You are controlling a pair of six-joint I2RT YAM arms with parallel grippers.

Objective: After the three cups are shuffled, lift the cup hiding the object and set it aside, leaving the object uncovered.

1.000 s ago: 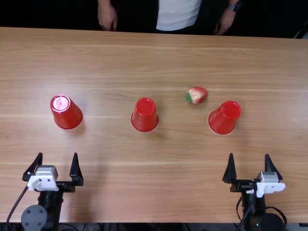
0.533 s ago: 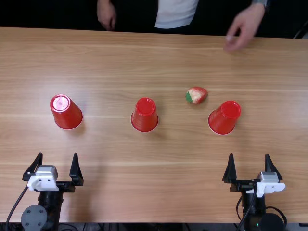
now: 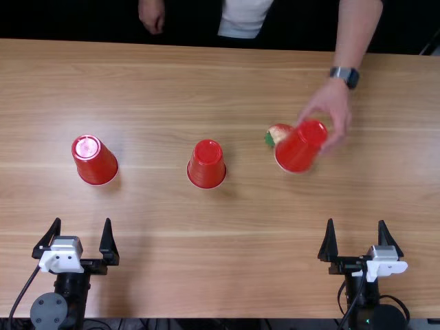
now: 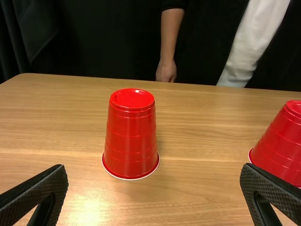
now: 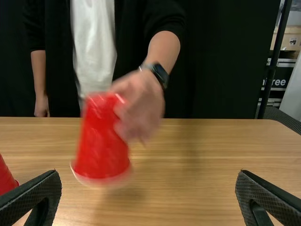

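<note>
We saw three red plastic cups, all upside down, in a row. The left cup (image 3: 94, 159) stood upright on its rim, its shiny base facing up. The middle cup (image 3: 206, 163) stood the same way, well apart from it. The right cup (image 3: 300, 146) was tilted, gripped around its upper part by a person's hand (image 3: 328, 113). Its rim lay against a small strawberry-like object (image 3: 277, 135), red and whitish with a green end, which showed uncovered just beside the cup, on the side toward the middle cup.
</note>
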